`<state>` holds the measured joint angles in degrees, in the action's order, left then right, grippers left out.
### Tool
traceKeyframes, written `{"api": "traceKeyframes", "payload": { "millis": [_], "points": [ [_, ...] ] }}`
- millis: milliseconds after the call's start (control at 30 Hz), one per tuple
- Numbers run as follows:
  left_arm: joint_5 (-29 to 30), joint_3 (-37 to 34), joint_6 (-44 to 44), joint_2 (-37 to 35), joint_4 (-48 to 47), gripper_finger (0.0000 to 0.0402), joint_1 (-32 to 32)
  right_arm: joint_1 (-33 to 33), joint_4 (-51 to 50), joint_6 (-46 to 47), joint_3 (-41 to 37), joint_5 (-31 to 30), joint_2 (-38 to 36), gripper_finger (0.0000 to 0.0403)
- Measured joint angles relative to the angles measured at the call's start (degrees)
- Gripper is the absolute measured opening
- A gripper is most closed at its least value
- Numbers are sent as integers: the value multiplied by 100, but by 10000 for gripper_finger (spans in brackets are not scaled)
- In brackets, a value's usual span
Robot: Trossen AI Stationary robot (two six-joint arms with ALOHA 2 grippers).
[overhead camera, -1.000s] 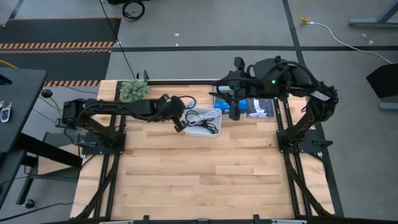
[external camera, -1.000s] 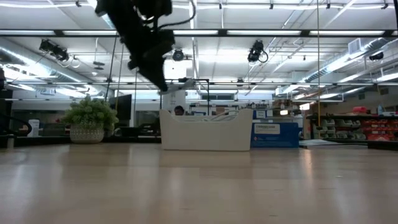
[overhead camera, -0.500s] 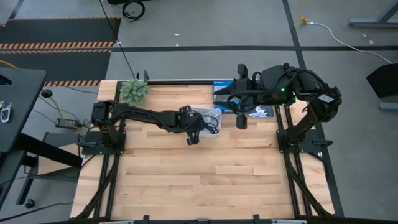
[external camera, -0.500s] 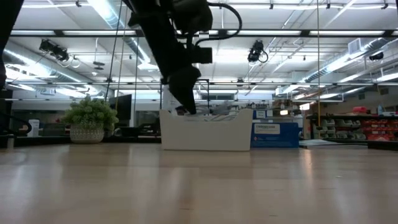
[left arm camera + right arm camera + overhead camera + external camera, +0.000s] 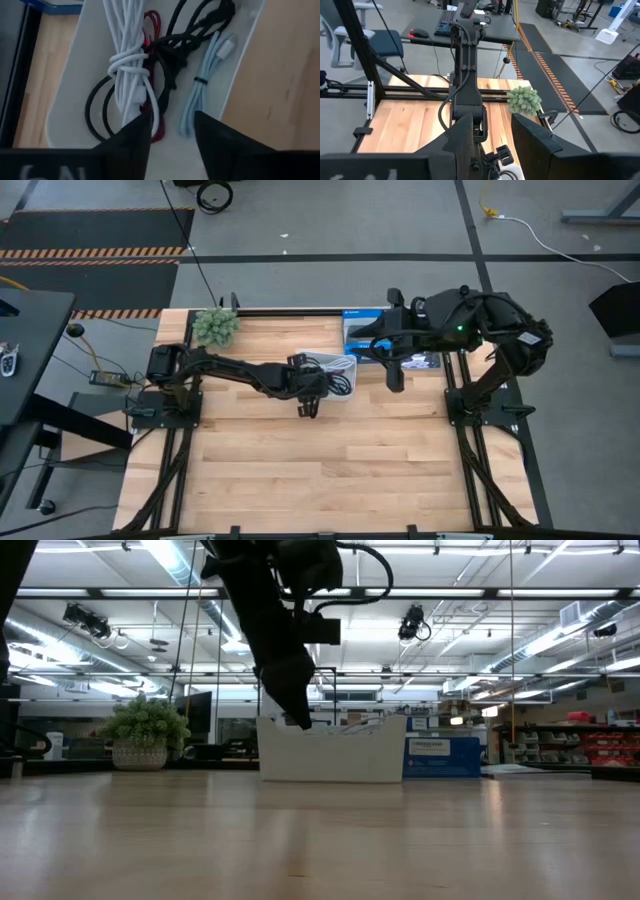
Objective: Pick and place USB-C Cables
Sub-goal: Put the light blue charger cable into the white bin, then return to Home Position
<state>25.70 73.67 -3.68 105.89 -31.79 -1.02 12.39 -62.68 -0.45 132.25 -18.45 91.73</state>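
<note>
Left pincer (image 5: 170, 135) moved over tray (image 5: 70, 95), open; four cables (image 5: 131, 70).

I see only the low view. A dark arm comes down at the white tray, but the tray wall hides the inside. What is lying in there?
Observer: Four coiled cables lie together in the white tray: a white cable, a dark red cable, a black cable and a pale blue cable.
Operator: Is the hand already holding one?
Observer: No. The left hand is open above the white cable's end, with nothing between its fingers.
Operator: Where is the other arm?
Observer: The right hand hangs open beside the tray, apart from it, near a blue box.
</note>
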Motion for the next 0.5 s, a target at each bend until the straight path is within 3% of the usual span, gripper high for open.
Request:
{"api": "traceKeyframes", "payload": {
  "millis": [233,500],
  "points": [
    [4,18,-354,-525,-58,184,-121,161,-270,4,0,-2,-144,142],
    [-10,-117,-916,-1464,-428,144,-341,114,-1478,655,2,-393,-659,142]
  ]
}}
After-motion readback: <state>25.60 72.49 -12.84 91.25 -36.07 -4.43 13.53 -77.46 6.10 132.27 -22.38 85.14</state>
